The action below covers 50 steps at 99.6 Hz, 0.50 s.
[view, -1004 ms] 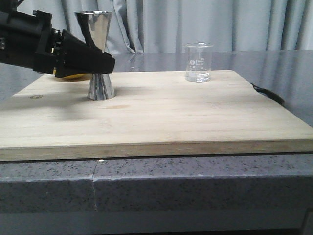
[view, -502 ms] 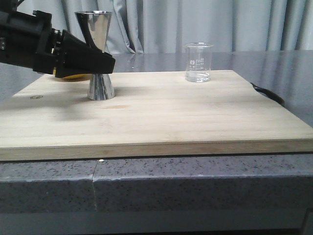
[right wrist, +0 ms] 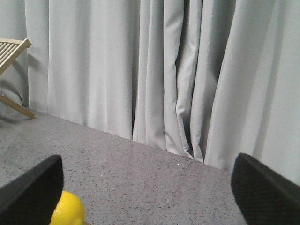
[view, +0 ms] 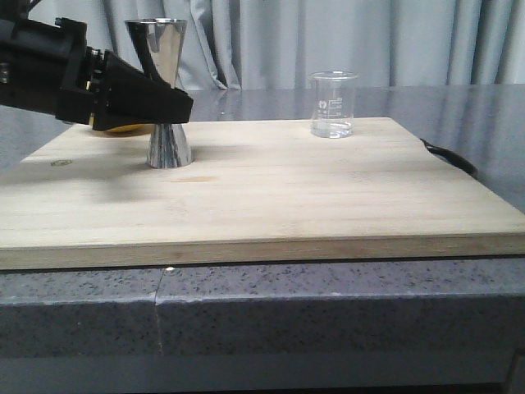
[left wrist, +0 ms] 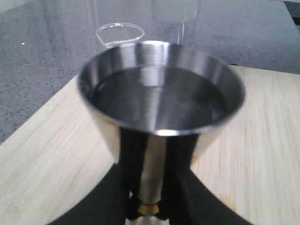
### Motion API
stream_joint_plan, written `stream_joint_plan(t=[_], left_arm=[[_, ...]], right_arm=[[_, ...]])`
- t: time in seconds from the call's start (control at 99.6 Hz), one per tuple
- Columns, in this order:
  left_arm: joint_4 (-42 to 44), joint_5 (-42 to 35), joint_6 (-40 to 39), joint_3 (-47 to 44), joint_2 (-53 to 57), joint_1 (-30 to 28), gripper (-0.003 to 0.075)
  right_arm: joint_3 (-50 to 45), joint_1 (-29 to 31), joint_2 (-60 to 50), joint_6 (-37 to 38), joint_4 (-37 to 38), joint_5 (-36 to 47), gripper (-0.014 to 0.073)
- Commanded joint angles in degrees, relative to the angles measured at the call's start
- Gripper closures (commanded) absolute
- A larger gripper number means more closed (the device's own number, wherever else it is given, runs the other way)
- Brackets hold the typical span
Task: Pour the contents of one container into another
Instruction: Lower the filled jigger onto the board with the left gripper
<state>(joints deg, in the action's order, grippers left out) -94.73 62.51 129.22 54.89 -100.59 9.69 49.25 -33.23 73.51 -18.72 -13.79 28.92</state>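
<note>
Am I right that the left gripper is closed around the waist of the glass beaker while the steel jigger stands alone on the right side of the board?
No, the two are swapped. In the front view the left gripper sits at the waist of the steel jigger, and the glass beaker stands alone on the right side of the board. The left wrist view shows the fingers against the jigger.

Left arm [view: 49,70] is all matte black, a blocky housing with a small silver fitting, narrowing into a wedge-shaped left gripper [view: 168,105]. Up close its fingers [left wrist: 110,197] look matte black. The right gripper's fingertips [right wrist: 33,187] are rounded, dark and matte.
</note>
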Motion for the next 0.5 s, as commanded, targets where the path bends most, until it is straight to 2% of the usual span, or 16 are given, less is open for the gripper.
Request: stream_joint_plan(t=[0.0,0.07,0.331,0.492], left_arm=[[-2.9,3.5,-0.6,1.7,2.4,-0.1,0.0610],[-2.9,3.5,-0.6,1.7,2.4,-0.1,0.0583],[-3.6,3.5,-3.5,1.7,2.4,-0.1,0.0336],[-3.6,3.5,-3.6,1.7,2.4,-0.1,0.0240]], right_arm=[[1.5,0.0,-1.9,-0.3,0.8,4.7,-0.0066],[1.5,0.0,-1.9,-0.3,0.8,4.7,-0.0066],[1.5,0.0,-1.9,-0.3,0.8,4.7,-0.0066],[1.5,0.0,-1.9,-0.3,0.8,4.7,-0.0066]])
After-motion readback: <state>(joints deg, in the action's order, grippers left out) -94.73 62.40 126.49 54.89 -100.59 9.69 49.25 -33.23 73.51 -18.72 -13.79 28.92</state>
